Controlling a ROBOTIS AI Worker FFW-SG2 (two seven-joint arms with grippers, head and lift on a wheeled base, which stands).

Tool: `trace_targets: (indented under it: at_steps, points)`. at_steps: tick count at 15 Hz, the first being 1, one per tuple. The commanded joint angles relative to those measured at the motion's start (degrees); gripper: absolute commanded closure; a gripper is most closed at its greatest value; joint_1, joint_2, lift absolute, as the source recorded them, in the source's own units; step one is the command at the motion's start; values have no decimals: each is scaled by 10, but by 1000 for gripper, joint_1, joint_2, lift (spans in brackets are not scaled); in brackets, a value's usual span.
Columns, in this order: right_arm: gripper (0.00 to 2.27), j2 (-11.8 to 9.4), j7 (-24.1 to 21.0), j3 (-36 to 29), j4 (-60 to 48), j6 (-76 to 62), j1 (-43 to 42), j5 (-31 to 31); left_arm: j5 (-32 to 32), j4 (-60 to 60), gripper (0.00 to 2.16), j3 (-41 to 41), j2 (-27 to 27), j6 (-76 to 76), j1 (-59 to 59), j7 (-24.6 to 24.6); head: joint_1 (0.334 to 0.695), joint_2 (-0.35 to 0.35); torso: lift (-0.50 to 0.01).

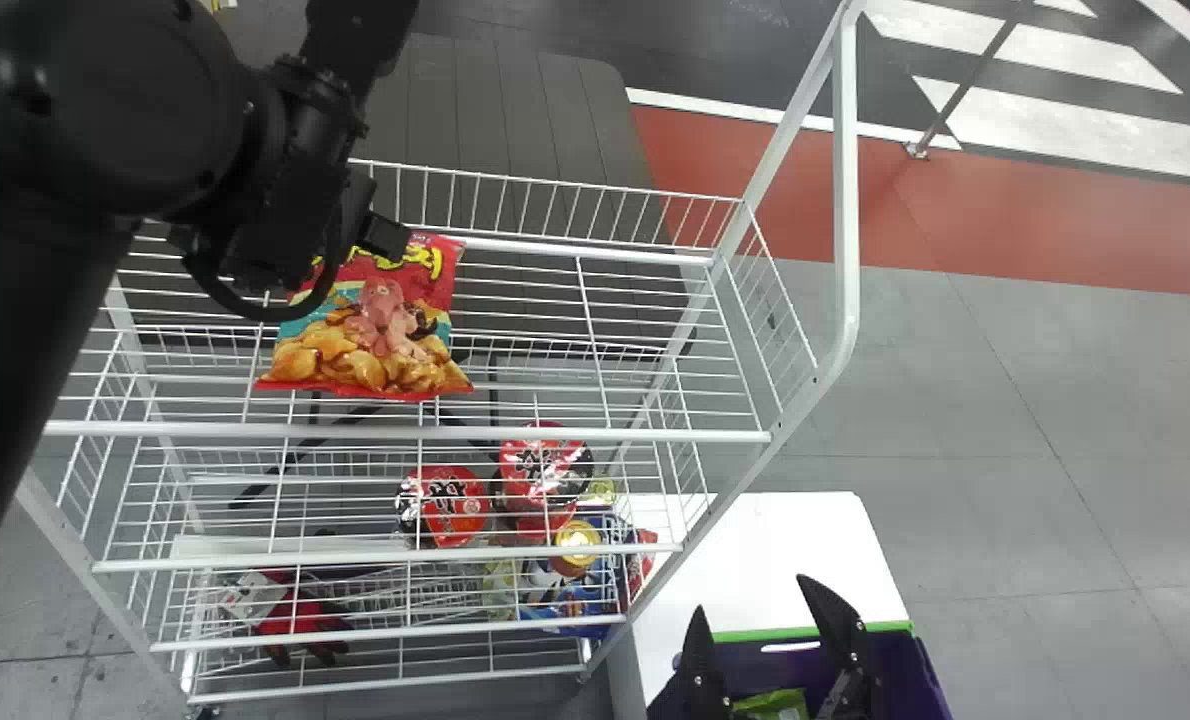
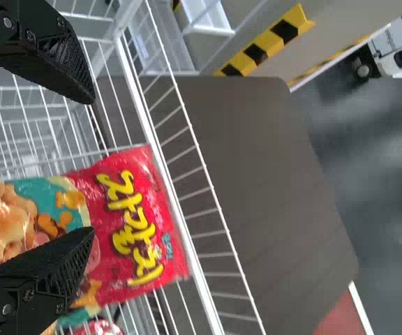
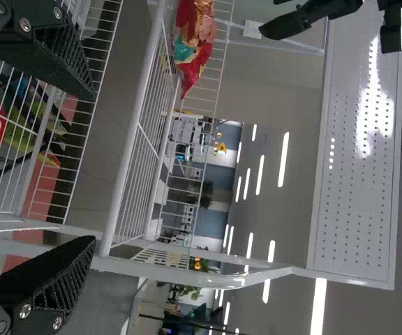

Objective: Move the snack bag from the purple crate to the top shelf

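Red-and-teal glossy snack bag [image 1: 375, 345] on white wire top shelf [image 1: 555, 433], beneath black left gripper [image 2: 93, 164], fingers wide apart; sideways retreat, if too low, could snag bag; black right gripper [image 3: 93, 169] also wide

A red-and-teal snack bag [image 1: 380, 325] rests, front showing, on the top shelf [image 1: 575, 434].

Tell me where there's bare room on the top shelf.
The top shelf is bare between the snack bag and the shelf's right end wall. It is crowded at the bag's far end, where the left gripper hangs.
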Motion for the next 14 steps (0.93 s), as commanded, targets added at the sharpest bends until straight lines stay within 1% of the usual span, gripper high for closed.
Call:
trace_targets:
  at_steps: [1, 3, 10, 14]
  points:
    - [83, -1, 0, 2, 5, -2, -6, 8, 46, 1, 184, -3, -4, 2, 6, 20, 695, -299, 0]
    - [83, -1, 0, 4, 12, 0, -13, 9, 52, 4, 184, -8, -4, 2, 19, 22, 695, -307, 0]
    - [83, -8, -8, 14, 33, -4, -32, 15, 55, 70, 184, -63, -4, -125, 33, 22, 695, -343, 0]
    - [83, -11, -8, 14, 36, -4, -32, 15, 48, 92, 184, -68, -4, -155, 33, 22, 695, -350, 0]
